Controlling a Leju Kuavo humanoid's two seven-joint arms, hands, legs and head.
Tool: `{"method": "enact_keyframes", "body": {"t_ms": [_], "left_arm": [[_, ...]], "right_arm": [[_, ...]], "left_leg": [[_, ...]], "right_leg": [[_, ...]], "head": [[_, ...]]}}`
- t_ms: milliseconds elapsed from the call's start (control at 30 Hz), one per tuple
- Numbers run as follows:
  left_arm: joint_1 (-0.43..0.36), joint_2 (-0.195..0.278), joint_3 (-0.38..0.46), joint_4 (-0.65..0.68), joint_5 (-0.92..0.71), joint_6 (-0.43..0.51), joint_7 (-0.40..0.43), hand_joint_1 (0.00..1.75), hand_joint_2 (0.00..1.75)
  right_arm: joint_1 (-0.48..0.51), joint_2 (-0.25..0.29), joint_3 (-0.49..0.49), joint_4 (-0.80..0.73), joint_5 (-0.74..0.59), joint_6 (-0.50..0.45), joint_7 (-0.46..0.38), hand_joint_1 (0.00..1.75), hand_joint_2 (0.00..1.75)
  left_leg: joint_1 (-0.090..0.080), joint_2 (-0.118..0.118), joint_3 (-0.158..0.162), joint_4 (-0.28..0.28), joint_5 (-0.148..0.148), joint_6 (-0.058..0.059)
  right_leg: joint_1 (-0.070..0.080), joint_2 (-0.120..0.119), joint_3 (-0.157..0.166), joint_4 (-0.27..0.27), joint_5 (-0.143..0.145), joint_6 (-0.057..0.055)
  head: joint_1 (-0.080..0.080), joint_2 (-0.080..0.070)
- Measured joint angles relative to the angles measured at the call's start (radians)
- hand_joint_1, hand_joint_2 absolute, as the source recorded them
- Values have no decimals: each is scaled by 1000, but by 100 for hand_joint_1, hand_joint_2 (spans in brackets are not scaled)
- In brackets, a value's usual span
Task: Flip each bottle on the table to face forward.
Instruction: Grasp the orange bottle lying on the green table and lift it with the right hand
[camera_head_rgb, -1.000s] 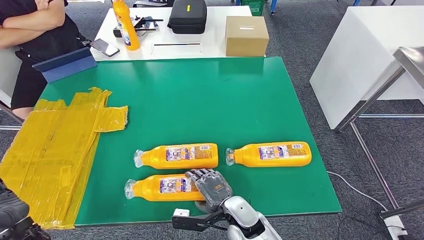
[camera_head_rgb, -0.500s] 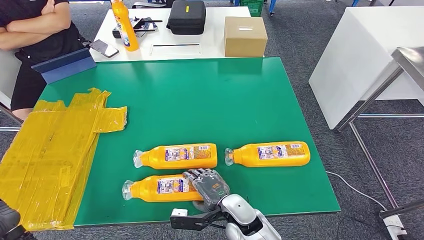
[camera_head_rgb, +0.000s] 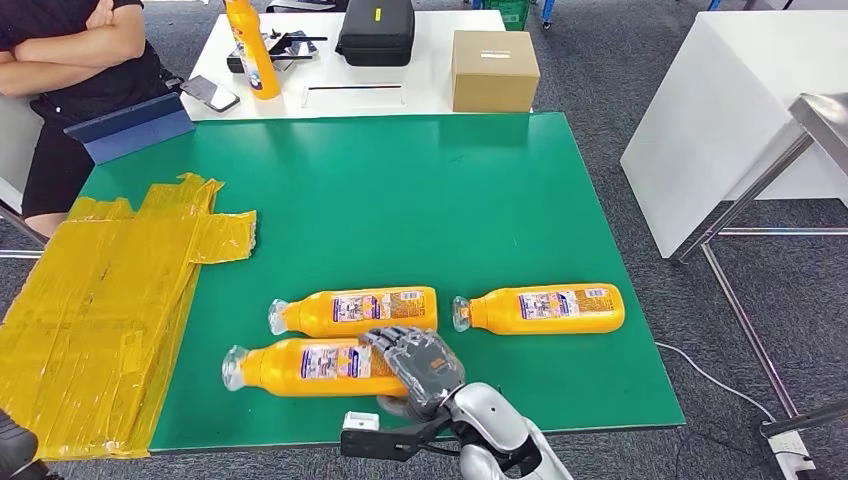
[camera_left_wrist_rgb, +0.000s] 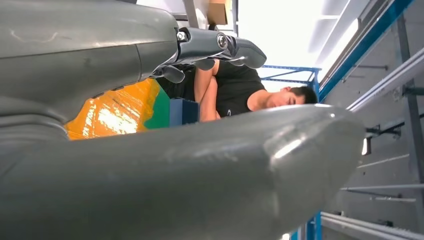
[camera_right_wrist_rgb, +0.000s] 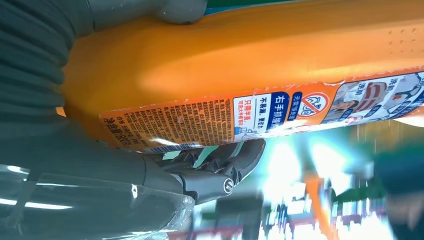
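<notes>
Right hand (camera_head_rgb: 420, 365) clamped on bottle (camera_head_rgb: 310, 366) base end; far-end grip, could slip or twist mid-flip.

Two orange plastic bottles lie on their sides, middle bottle and right bottle; near bottle (camera_head_rgb: 300, 366) held in the air.

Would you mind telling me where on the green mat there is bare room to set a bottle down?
The green mat is bare across its far half, between the yellow tape sheet and the right edge. The near edge is crowded: two orange bottles lie there, the right hand holding a third in the air.
</notes>
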Motion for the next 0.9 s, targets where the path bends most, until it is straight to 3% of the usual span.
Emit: {"method": "enact_keyframes", "body": {"t_ms": [267,567,700,900], "left_arm": [[-73,-2,-17,63,-54,10,0,0,0],[-130,1,-48,131,-51,0,6,0,0],[-140,1,-79,160,-10,-45,24,0,175],[-141,-3,-146,184,48,-101,65,0,175]], "right_arm": [[54,1,-77,-241,59,-13,23,173,175],[73,6,-123,-326,69,-25,18,174,175],[47,21,-139,-325,52,-32,-14,172,175],[-36,44,-137,-268,24,-52,-31,171,175]], "left_leg": [[0,-2,-1,0,0,1],[0,-2,-1,0,0,1],[0,-1,-1,0,0,1],[0,-1,-2,0,1,1]], "right_leg": [[0,-3,0,0,0,0],[0,-2,0,0,0,0],[0,-2,0,0,0,0],[0,-2,0,0,0,0]], "head": [[0,0],[0,0],[0,0],[0,0]]}}
